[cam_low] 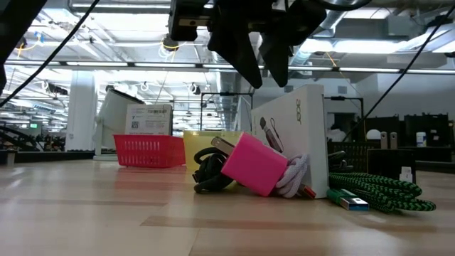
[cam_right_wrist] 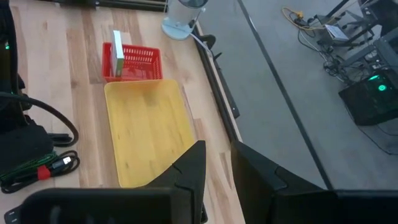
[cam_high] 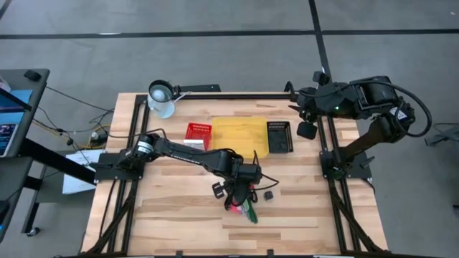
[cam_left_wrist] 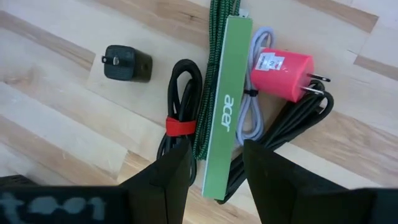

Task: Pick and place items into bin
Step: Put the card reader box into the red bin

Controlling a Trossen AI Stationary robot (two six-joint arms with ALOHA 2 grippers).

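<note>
While the right gripper (cam_high: 307,118) waits folded at the table's far right edge, fingers nearly closed on nothing, the left gripper (cam_high: 239,192) reaches over the items at mid-table. Its spread fingers (cam_left_wrist: 166,180) straddle the green-edged box (cam_left_wrist: 221,109), touching nothing visibly; the box's lower end is in view. Beside it lie the pink charger (cam_left_wrist: 281,73), black cable (cam_left_wrist: 180,102) and black cube (cam_left_wrist: 126,64).

A wooden desk (cam_high: 179,215) carries a red mesh basket (cam_high: 199,132) beside a yellow tray (cam_high: 240,136), with a black mesh basket (cam_high: 280,136) on the tray's other side and a round lamp (cam_high: 161,93) near the back edge.
</note>
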